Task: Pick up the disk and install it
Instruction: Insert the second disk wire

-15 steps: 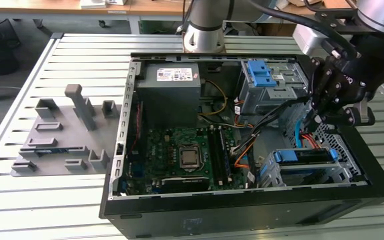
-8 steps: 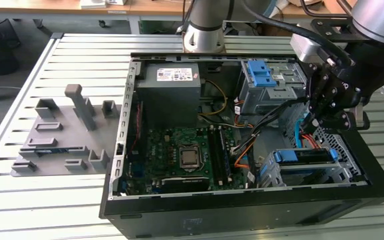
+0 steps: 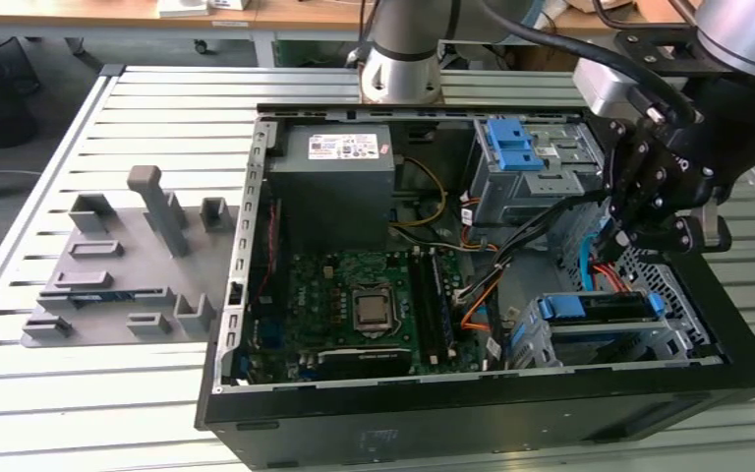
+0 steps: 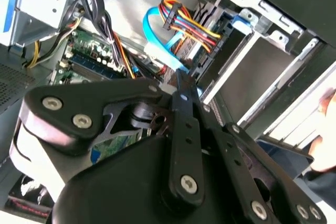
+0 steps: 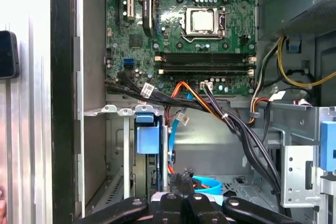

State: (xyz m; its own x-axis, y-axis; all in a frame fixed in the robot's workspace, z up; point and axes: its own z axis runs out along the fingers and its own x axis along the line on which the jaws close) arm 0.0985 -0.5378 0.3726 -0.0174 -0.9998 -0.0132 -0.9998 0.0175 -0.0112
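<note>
Claw (image 3: pixel 651 241) hangs inside the open case (image 3: pixel 483 413). Its fingers look pressed together with nothing between them, as seen in both wrist views (image 4: pixel 180 85) (image 5: pixel 181 178). The disk (image 3: pixel 601 307) sits just below the claw, blue frame up, slotted in the metal cage (image 3: pixel 672 344) at the case's front corner; claw and disk are apart. In the first wrist view the disk's blue end (image 5: pixel 145 129) stands upright in the cage slot ahead of the fingers. Blue cable (image 4: pixel 157 35) and orange-red wires (image 4: pixel 189 24) crowd close beside the fingertips. The case wall (image 3: pixel 745 324) is tight on the claw's far side. There is more open room over the motherboard (image 3: pixel 365 295). The grey fixture (image 3: pixel 129 265) is well apart from the claw, outside the case.
</note>
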